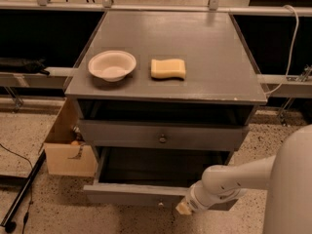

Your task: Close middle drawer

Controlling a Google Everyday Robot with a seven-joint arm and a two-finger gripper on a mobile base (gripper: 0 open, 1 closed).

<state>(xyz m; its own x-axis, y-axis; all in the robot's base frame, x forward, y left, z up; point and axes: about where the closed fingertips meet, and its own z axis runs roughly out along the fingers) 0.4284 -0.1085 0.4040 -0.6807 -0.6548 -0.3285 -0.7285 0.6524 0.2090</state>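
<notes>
The middle drawer (131, 195) is a wide grey drawer pulled far out of the grey cabinet, with its dark inside (161, 167) showing. Its small round knob (161, 204) sits at the centre of the front. My gripper (183, 207) is at the end of the white arm (234, 179), low at the right. It is against the drawer's front, just right of the knob. The uppermost drawer (161, 136), with a brassy knob (162, 139), stands slightly out above it. The lowest drawer front is hidden.
On the cabinet top (209, 57) are a white bowl (112, 65) and a yellow sponge (168, 68). An open cardboard box (68, 152) stands on the speckled floor at the cabinet's left. A dark pole (22, 196) lies at the lower left. Rails and a cable run behind.
</notes>
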